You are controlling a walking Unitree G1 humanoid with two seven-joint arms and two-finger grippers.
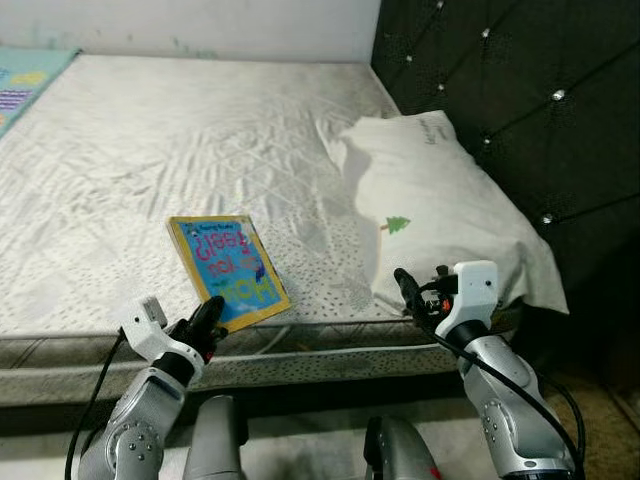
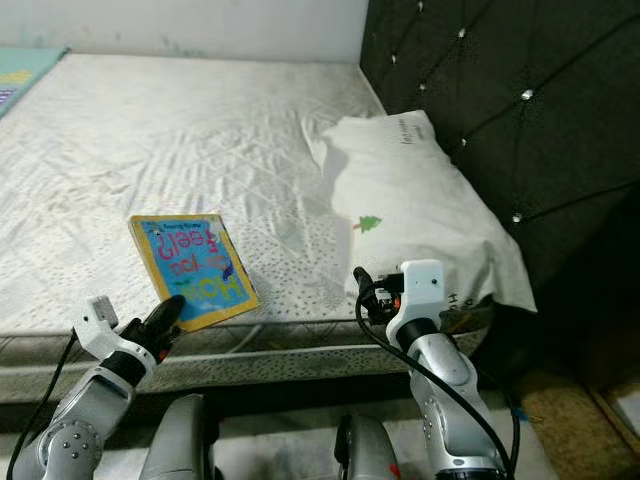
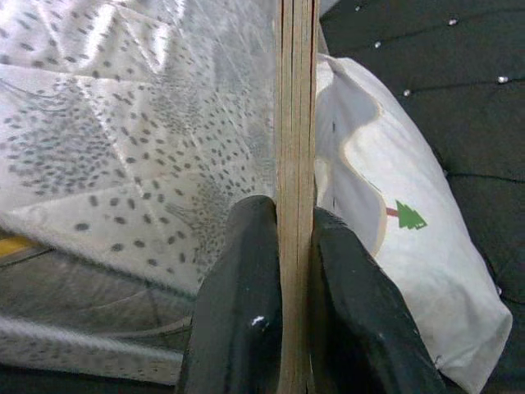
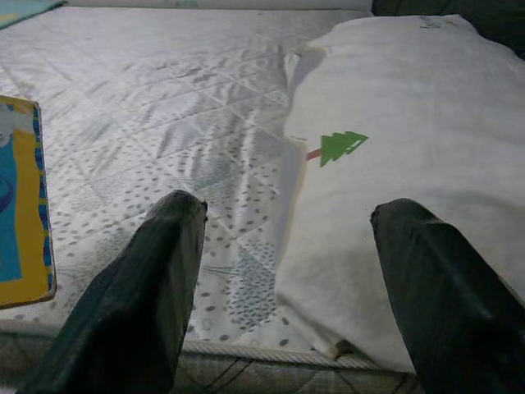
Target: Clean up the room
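Left gripper (image 1: 212, 312) is clamped on the near corner of the picture book (image 1: 228, 268), one black finger on each face; the left wrist view shows the book's stacked page edge (image 3: 295, 164) pinched between the two fingers (image 3: 242, 304). The book is held tilted over the mattress (image 1: 150, 150), close to the bed's near edge, its near corner reaching the edge where the gripper holds it. Its cover is blue with a yellow border and coloured lettering.

Right gripper (image 1: 418, 296) hovers at the same near edge, fingers spread wide and holding nothing, pointed at the near corner of the pillow (image 1: 440, 210). In the right wrist view the two fingers (image 4: 139, 287) frame the strip of mattress between book and pillow, with the pillow's small green tree print (image 4: 340, 146) straight ahead.

The pillow is white and lies along the right side of the bed, against the dark tufted headboard (image 1: 520, 110); its near corner overhangs the mattress edge.

Between book and pillow the quilted cover is bare, with a few creases. Beyond the book the mattress runs open to the far wall (image 1: 200, 25). At the far left corner a light blue printed sheet (image 1: 25, 85) lies at the bed's edge, well apart from the book.
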